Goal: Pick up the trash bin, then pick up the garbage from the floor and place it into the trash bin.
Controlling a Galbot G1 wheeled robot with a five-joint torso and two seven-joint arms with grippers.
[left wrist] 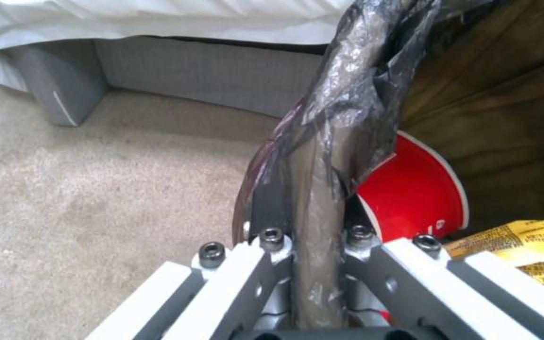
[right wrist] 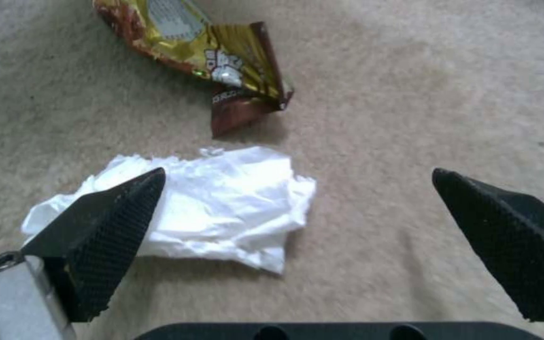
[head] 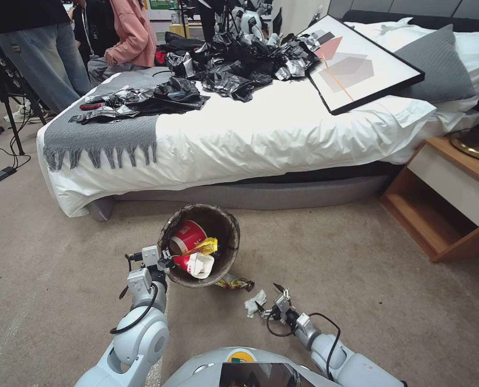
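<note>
Head view: the trash bin [head: 201, 244] sits tilted at lower centre of the frame, near the bed [head: 261, 134] edge, its rim clamped by the left end effector [head: 164, 262]; red-and-white paper cups [head: 188, 236] lie inside. Open carpet [head: 357, 279] spreads to the right.

Left wrist view: the left end effector's fingers [left wrist: 272, 245] pinch the bag-covered rim (liner crumpled).

Right wrist view: the right end effector [right wrist: 297, 208] hangs spread wide over the white tissue [right wrist: 222, 203], mid-frame, one fingertip overlapping the tissue's edge; the gold foil snack wrapper [right wrist: 203, 47] lies near, upper left.
</note>
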